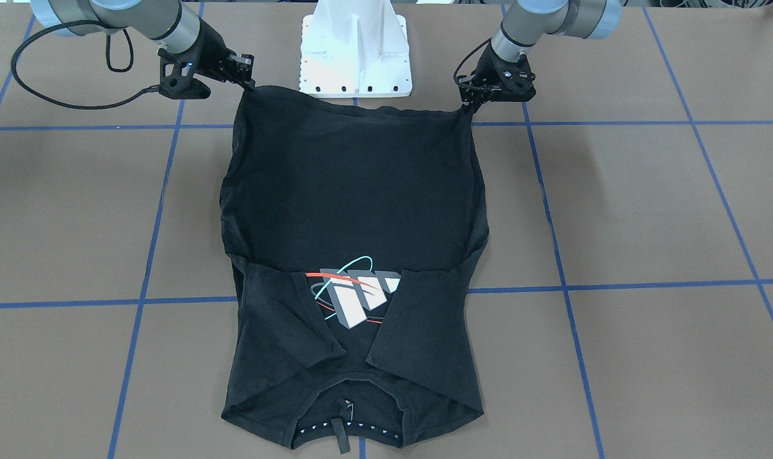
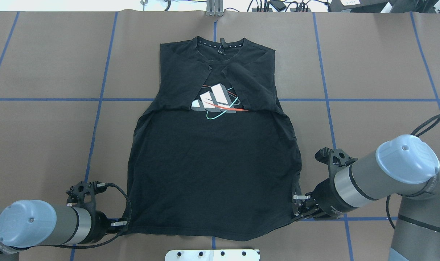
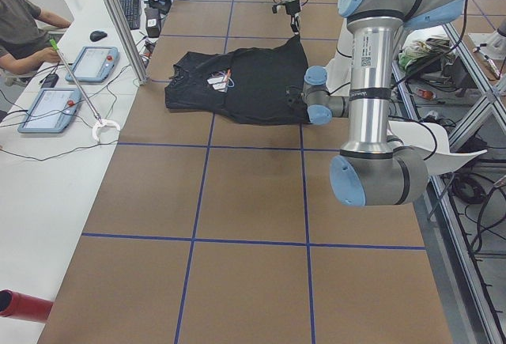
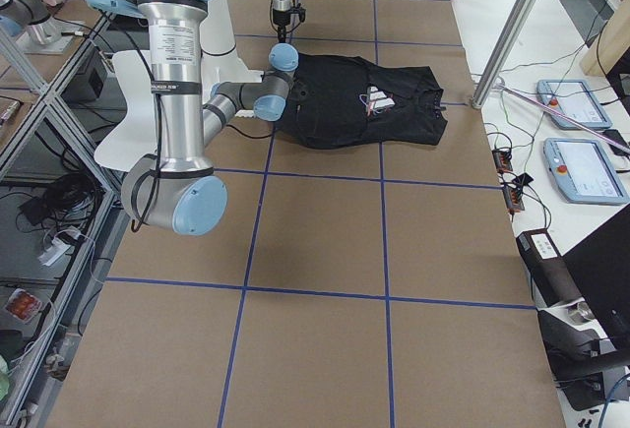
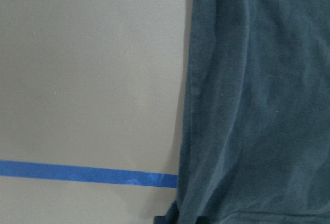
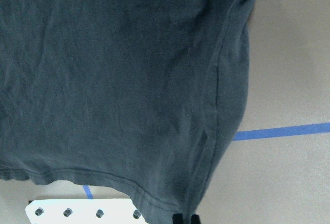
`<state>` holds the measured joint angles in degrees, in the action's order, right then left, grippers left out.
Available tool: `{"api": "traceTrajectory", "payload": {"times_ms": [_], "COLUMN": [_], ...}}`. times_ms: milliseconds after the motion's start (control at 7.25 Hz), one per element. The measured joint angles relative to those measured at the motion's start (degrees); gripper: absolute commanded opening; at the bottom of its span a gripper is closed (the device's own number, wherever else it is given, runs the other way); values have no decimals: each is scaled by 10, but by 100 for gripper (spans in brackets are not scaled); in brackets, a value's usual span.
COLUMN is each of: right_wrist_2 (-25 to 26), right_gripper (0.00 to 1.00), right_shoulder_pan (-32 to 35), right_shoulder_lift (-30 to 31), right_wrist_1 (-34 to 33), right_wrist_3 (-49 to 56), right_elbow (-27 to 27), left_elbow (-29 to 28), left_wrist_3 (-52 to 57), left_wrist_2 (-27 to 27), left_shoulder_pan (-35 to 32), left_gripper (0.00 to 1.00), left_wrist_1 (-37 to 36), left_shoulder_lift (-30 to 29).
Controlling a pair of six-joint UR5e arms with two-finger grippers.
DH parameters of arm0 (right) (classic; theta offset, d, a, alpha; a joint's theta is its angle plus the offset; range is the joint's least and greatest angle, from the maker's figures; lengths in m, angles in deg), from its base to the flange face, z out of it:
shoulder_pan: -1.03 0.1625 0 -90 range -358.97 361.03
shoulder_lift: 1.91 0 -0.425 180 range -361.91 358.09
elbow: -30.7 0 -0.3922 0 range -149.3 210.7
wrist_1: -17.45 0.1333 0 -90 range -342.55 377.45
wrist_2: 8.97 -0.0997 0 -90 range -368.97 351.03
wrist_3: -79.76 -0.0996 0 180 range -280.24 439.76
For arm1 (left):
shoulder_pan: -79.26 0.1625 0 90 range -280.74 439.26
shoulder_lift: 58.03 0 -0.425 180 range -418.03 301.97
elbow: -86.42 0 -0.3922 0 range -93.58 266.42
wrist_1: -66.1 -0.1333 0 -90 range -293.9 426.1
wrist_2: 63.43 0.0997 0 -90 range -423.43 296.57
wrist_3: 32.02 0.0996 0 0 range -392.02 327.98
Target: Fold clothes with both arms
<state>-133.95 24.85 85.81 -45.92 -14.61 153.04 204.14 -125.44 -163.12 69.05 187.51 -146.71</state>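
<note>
The black T-shirt (image 2: 212, 163) lies flat on the brown table, collar far from the robot. Both sleeves are folded inward over the grey-white block print (image 2: 214, 101), which also shows in the front-facing view (image 1: 354, 296). My left gripper (image 2: 125, 224) is closing on the left corner of the near hem; it also shows in the front-facing view (image 1: 469, 105). My right gripper (image 2: 296, 207) is shut on the right hem corner, seen too in the front-facing view (image 1: 249, 81). The hem runs slack between them. Both wrist views show dark cloth (image 5: 258, 105) (image 6: 103, 80) running down to the fingertips.
The white pedestal base (image 1: 355, 57) stands just behind the hem, between the arms. Blue tape lines (image 2: 45, 99) grid the table. In the exterior left view a seated person (image 3: 24, 12), control tablets (image 3: 47, 111) and a metal post (image 3: 118, 24) are at the far side.
</note>
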Motion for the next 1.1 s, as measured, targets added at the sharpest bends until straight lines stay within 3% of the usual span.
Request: {"api": "traceTrajectory", "payload": {"times_ms": [276,551,1103], "right_wrist_2": [-10,-57,-190], "right_gripper": [0,0,0], "right_shoulder_pan": [7,41,161], "right_shoulder_lift": [0,1,5], "right_wrist_1": [1,1,25], "right_wrist_3": [2,3,5], "right_elbow": [0,1,-3], "left_elbow": [27,95,177], "left_wrist_3": [-1,-1,6], "left_wrist_2": [-3,-17,-129], "left_shoulder_pan": [0,-4,-113], "left_gripper": [0,0,0], "left_wrist_1": [-19,-91,-155], "left_shoulder_lift": [0,-1,-12]}}
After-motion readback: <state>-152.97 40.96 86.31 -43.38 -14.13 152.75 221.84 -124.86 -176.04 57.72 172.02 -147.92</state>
